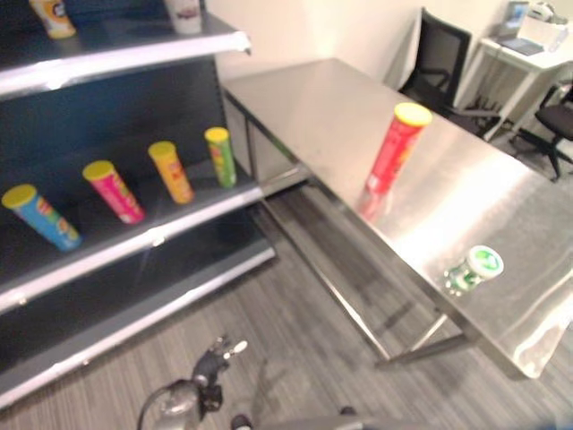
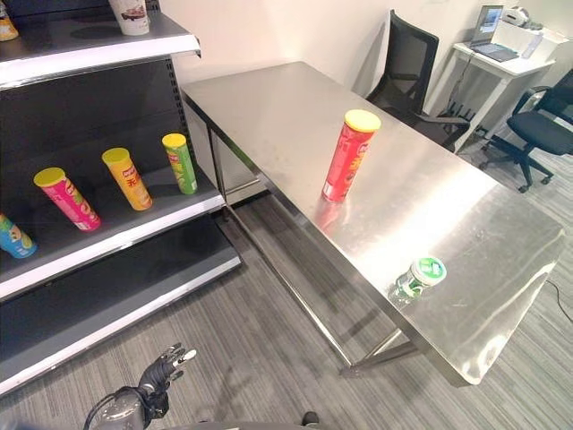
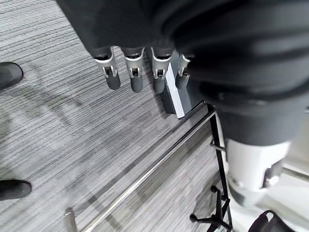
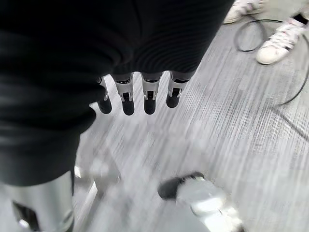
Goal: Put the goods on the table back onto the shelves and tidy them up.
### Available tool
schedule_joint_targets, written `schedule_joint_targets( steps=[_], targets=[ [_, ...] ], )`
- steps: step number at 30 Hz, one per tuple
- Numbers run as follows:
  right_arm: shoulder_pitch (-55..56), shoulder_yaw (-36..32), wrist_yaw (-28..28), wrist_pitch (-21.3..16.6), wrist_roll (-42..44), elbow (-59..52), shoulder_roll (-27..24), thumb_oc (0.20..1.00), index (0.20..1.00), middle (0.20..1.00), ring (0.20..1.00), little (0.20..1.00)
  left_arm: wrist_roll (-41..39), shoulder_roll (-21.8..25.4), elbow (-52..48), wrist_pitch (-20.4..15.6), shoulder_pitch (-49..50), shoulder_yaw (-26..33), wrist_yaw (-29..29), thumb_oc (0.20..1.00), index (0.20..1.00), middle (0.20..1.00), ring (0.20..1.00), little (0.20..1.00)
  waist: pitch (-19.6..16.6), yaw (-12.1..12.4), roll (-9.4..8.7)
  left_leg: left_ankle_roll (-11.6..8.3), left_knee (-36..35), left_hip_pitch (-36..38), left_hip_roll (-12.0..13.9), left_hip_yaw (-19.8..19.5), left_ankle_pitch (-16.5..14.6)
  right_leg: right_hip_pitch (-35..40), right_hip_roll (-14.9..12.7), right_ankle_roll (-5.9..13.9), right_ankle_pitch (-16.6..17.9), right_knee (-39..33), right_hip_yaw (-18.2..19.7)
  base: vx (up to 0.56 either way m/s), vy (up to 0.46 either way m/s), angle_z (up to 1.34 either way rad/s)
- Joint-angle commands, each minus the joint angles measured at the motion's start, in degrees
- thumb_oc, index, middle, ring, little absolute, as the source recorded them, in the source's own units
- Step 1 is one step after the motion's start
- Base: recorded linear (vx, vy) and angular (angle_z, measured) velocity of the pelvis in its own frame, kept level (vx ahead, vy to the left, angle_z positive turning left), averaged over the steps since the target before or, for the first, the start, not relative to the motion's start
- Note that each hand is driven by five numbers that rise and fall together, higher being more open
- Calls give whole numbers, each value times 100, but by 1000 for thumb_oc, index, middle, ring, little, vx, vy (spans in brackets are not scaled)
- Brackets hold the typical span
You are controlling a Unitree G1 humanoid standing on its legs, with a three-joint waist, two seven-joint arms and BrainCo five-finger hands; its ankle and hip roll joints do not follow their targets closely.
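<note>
The shelves (image 1: 134, 242) stand at the robot's left, dark with pale front edges. Beside them the steel surface (image 2: 295, 107) runs away to the right, one end close to the shelf's side.

On the middle shelf four tubes stand in a row, each with a yellow lid: a blue tube (image 1: 42, 217) at the outer end, then a pink tube (image 1: 114, 191), an orange tube (image 1: 170, 172) and a green tube (image 1: 220, 156) nearest the surface. The top shelf carries a white cup (image 2: 131, 16) and, further left, a yellow can (image 1: 52, 16).

Two goods sit on the surface, well apart — a red tube (image 2: 348, 155) upright near the middle, yellow lid on top, and a small green cup (image 2: 420, 276) near the front edge.

Past the surface's far end are a black chair (image 2: 407, 63) and a white desk (image 2: 506, 58) with a laptop (image 2: 495, 31).

The left hand (image 3: 140, 67) hangs low over the grey floor (image 3: 72, 135), fingers straight and relaxed, holding nothing. The right hand (image 4: 140, 92) hangs the same way — fingers loose and straight, empty; a person's white shoes (image 4: 277, 41) are on the floor beyond it.
</note>
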Motion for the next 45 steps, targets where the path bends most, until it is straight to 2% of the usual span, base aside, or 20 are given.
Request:
schedule_joint_targets(
  steps=[1,3,4,6,8,9,10,12,14,15,18,24,25,26,27,28,34,35,36,45],
  targets=[
    [313,-695,394,-232,595,-821,-830,1000,1000,1000,1000,1000,-114,-9,-199,-172,100,341,-48,1000,1000,1000,1000,1000,129,-101,33,-190,58,351,159,223,-249,-281,-158,321,450,3,-109,-10,17,-24],
    [546,-795,777,-79,755,-1715,-1094,1000,1000,1000,1000,1000,-142,51,-275,-187,178,473,-67,1000,1000,1000,1000,1000,134,-195,-52,-203,58,387,146,305,-262,-284,-180,356,497,3,-98,0,15,-17],
    [542,-1000,1195,82,1148,-2516,-1276,1000,1000,1000,1000,1000,-66,91,-266,-192,197,538,-82,1000,1000,1000,1000,1000,112,-263,-96,-215,58,392,141,348,-255,-291,-198,378,537,3,-91,1,7,-4],
    [594,-894,1390,239,1280,-2910,-1626,1000,1000,1000,1000,1000,-56,117,-220,-223,193,576,-96,1000,1000,1000,1000,1000,99,-289,-125,-229,58,405,131,386,-256,-277,-217,398,567,3,-100,0,16,-11],
    [740,-1004,1768,251,1690,-4322,-2367,1000,1000,1000,1000,1000,15,143,-141,-287,240,626,-112,1000,1000,1000,1000,1000,72,-357,-150,-239,58,414,113,415,-260,-270,-243,424,606,3,-107,-1,19,-17],
    [754,-1008,1760,261,1697,-4341,-2369,1000,1000,1000,1000,1000,17,138,-140,-289,242,624,-112,1000,1000,1000,1000,1000,51,-356,-143,-238,58,389,116,418,-245,-297,-240,415,618,3,-103,12,36,-4],
    [654,-1207,1878,94,2323,-5820,-2644,1000,1000,1000,1000,1000,46,36,-92,-365,304,641,-98,1000,1000,1000,1000,1000,38,-404,-132,-231,58,426,86,407,-282,-253,-277,443,628,3,-123,7,30,-4],
    [399,-1270,1706,-23,2305,-6390,-2958,1000,1000,1000,1000,1000,67,-72,-70,-412,326,578,-51,1000,1000,1000,1000,1000,3,-374,-90,-210,58,417,60,375,-289,-234,-293,440,624,3,-152,13,25,-2],
    [214,-1300,1536,-74,2315,-6562,-3003,1000,1000,1000,1000,1000,85,-112,-12,-414,312,550,-33,1000,1000,1000,1000,1000,-23,-348,-62,-198,58,394,53,357,-282,-238,-297,426,626,3,-180,4,3,3],
    [-41,-1253,1357,-101,2123,-6876,-3336,1000,1000,1000,1000,1000,84,-116,34,-434,288,532,-9,1000,1000,1000,1000,1000,-38,-288,-39,-188,58,392,38,310,-284,-197,-307,423,616,3,-222,17,1,17],
    [-299,-996,1044,34,2029,-7021,-3652,1000,1000,1000,1000,1000,71,-146,95,-397,208,513,-4,1000,1000,1000,1000,1000,-55,-162,-23,-187,58,375,32,199,-285,-103,-312,391,557,3,-349,11,-10,18],
    [-303,-992,1039,38,2029,-7026,-3652,1000,1000,1000,1000,1000,72,-147,97,-398,204,518,-4,1000,1000,1000,1000,1000,-71,-170,-22,-185,58,348,34,196,-270,-129,-311,383,568,3,-351,3,-20,11],
    [-429,-1025,290,432,581,-6683,-3866,1000,1000,1000,1000,1000,-40,-173,69,-411,269,589,-22,1000,1000,1000,1000,1000,-40,139,21,-206,58,238,55,-49,-213,-19,-300,293,406,3,-594,21,-99,-6],
    [-441,-1017,290,432,577,-6678,-3867,1000,1000,1000,1000,1000,-40,-173,71,-412,267,595,-22,1000,1000,1000,1000,1000,-38,133,21,-206,58,237,55,-52,-212,-18,-300,293,406,3,-596,18,-127,21],
    [-582,-891,402,731,196,-6478,-3872,1000,1000,1000,1000,1000,-7,-164,72,-382,271,549,-64,1000,1000,1000,1000,1000,-19,224,47,-208,58,205,65,-96,-196,-7,-302,274,374,3,-650,-2,-39,60],
    [-563,-895,424,789,3,-6427,-3904,1000,1000,1000,1000,1000,7,-162,105,-387,256,550,-70,1000,1000,1000,1000,1000,-13,232,50,-213,58,195,70,-114,-188,2,-304,269,368,3,-677,-2,-39,60],
    [-563,-895,424,789,3,-6427,-3904,1000,1000,1000,1000,1000,7,-162,105,-387,256,550,-70,1000,1000,1000,1000,1000,-13,232,50,-213,58,195,70,-115,-188,2,-304,269,368,3,-677,4,-13,6],
    [-357,-1088,697,1008,-718,-6294,-3826,1000,1000,1000,1000,1000,97,-125,30,-382,263,532,-169,1000,1000,1000,1000,1000,18,324,87,-254,58,115,112,-241,-149,47,-306,255,313,3,-812,58,-123,-2],
    [-693,-797,882,1048,-960,-6055,-3698,1000,1000,1000,1000,1000,243,-57,-39,-334,296,437,-260,1000,1000,1000,1000,1000,38,430,141,-245,58,81,125,-330,-150,59,-283,240,268,3,-861,59,-135,14],
    [-653,-184,1388,1135,-1113,-6024,-3803,1000,1000,1000,1000,1000,254,39,-166,-372,342,450,-307,1000,1000,1000,1000,1000,100,494,135,-278,58,15,192,-377,-123,21,-241,225,241,3,-926,9,-27,15]
  ],
)
